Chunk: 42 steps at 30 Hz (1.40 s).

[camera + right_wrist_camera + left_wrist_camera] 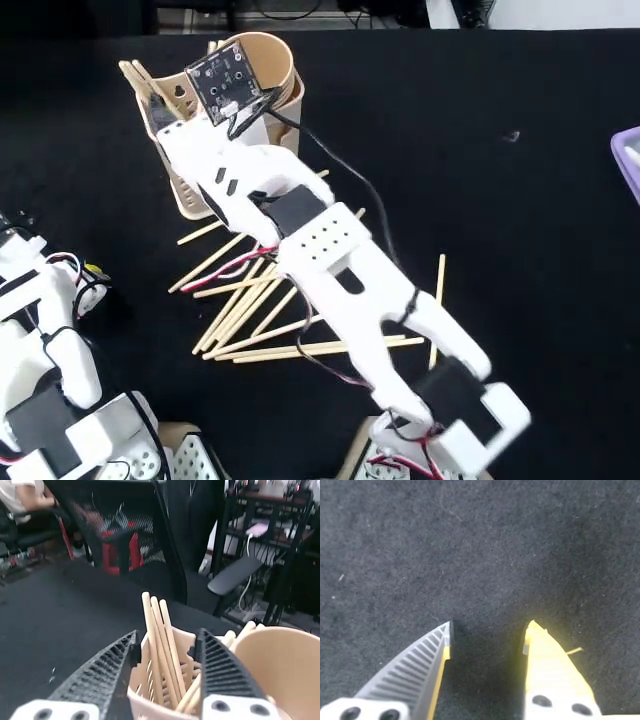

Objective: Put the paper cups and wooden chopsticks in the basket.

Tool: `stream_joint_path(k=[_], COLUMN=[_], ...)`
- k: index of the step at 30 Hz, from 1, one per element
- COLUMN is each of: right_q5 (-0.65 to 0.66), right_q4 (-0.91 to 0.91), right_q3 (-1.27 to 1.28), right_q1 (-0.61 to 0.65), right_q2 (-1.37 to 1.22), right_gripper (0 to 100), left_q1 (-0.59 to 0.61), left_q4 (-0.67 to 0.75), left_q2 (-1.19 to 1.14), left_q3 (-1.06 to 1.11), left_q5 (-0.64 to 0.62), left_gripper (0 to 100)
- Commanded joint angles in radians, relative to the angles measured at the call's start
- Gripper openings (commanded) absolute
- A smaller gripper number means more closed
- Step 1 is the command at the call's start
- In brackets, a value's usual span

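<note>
At the left side of the black cloth-covered table (pixel 520 220), we find the left gripper (pixel 491 625) spread wide just above bare cloth. Farther right, loose pale wooden chopsticks (pixel 250 305) lie fanned under the right arm (pixel 340 260). Beyond them, we see the right gripper (pixel 167 632) parted over the beige slatted basket (pixel 142 700), straddling upright chopsticks (pixel 152 625) that stand in it beside the tan paper cup (pixel 280 665).
</note>
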<state>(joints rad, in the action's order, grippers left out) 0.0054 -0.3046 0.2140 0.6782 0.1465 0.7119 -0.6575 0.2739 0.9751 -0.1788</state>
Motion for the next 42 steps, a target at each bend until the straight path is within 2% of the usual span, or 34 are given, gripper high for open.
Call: stream_joint_path(k=[1,4,7,13,17,22,27,29,33,35,38,42], right_q5=[-0.005,-0.003,-0.002,0.028,0.213,0.308,0.322,0.322,0.325,0.367,0.430,0.450], right_q4=[-0.210,-0.422,-0.552,-0.574,-0.554,-0.523,-0.529,-0.532,-0.526,-0.525,-0.528,-0.517], right_q3=[0.010,0.114,0.268,0.644,0.817,0.957,1.012,1.015,1.043,1.063,1.070,1.046], right_q1=[0.002,0.002,0.002,-0.009,-0.009,0.021,0.098,0.124,0.206,0.244,0.252,0.252], right_q2=[0.223,0.383,0.530,0.777,0.848,0.812,0.737,0.717,0.673,0.642,0.578,0.449], right_gripper=[13.7,13.8,13.8,13.9,13.9,14.6,30.0,33.3,30.9,30.8,30.8,31.0], left_q1=[-0.012,-0.012,-0.012,-0.012,-0.012,-0.012,-0.012,-0.012,-0.012,-0.012,-0.012,-0.012], left_q4=[0.015,0.015,0.015,0.015,0.015,0.015,0.015,0.015,0.015,0.015,0.015,0.015], left_q2=[-0.002,-0.002,-0.002,-0.002,-0.002,-0.002,-0.002,-0.002,-0.002,-0.002,-0.002,-0.002], left_q3=[-0.030,-0.030,-0.030,-0.030,-0.030,-0.030,-0.030,-0.030,-0.030,-0.030,-0.030,-0.030], left_q5=[-0.005,-0.005,-0.005,-0.005,-0.005,-0.005,-0.005,-0.005,-0.005,-0.005,-0.005,-0.005], left_gripper=[24,24,24,24,24,24,24,24,24,24,24,24])
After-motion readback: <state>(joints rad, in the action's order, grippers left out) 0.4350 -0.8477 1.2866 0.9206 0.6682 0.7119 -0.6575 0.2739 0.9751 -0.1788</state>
